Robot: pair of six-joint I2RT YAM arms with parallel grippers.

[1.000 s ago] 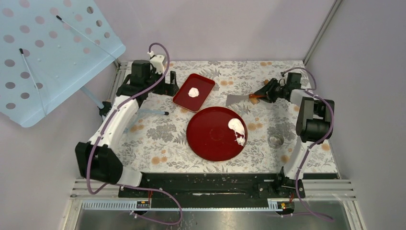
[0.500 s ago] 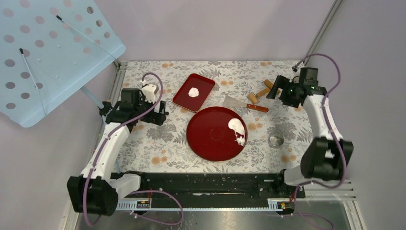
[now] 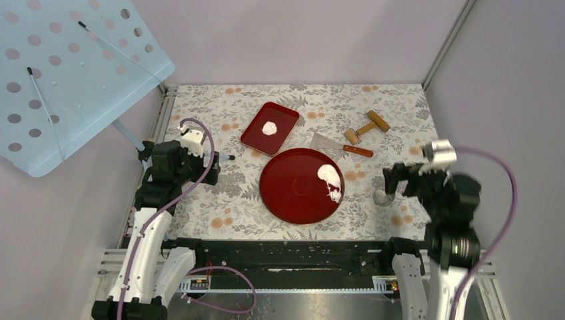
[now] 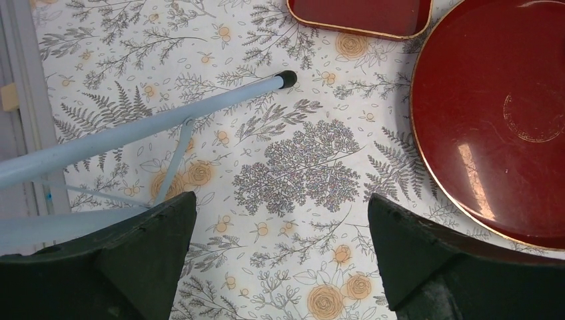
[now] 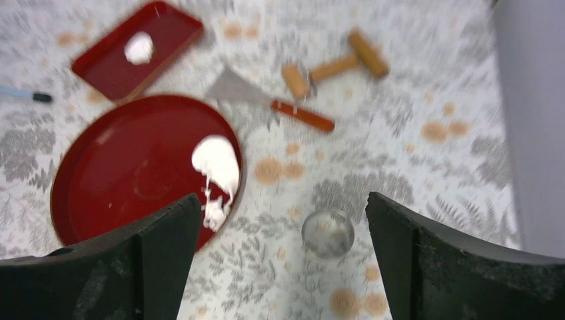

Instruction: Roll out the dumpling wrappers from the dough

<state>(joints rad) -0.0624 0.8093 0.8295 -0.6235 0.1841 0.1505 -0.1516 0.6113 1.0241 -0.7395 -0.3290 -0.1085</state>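
Note:
One dumpling wrapper [image 3: 269,128] [image 5: 138,48], a small white disc, lies in the red rectangular tray [image 3: 285,117] [image 5: 166,30]. The ragged leftover dough [image 3: 329,179] [image 5: 216,167] sits on the right side of the round red plate [image 3: 293,190] [image 5: 120,180] [image 4: 493,120]. The wooden rolling pin [image 3: 366,128] [image 5: 333,67] lies on the cloth at the back right. My left gripper [image 3: 212,172] [image 4: 281,200] hangs open over bare cloth left of the plate. My right gripper [image 3: 392,181] [image 5: 283,207] is open above the cloth right of the plate, holding nothing.
A scraper [image 3: 340,145] [image 5: 266,93] with an orange handle lies between the plate and the rolling pin. A small metal ring cutter [image 3: 382,197] [image 5: 327,232] stands right of the plate. A light blue stand leg [image 4: 166,120] crosses the cloth at left; its perforated shelf [image 3: 66,73] overhangs the back-left corner.
The right gripper let go of the scraper, opened and drew back to the near right. The left arm also pulled back from the tray toward the near left.

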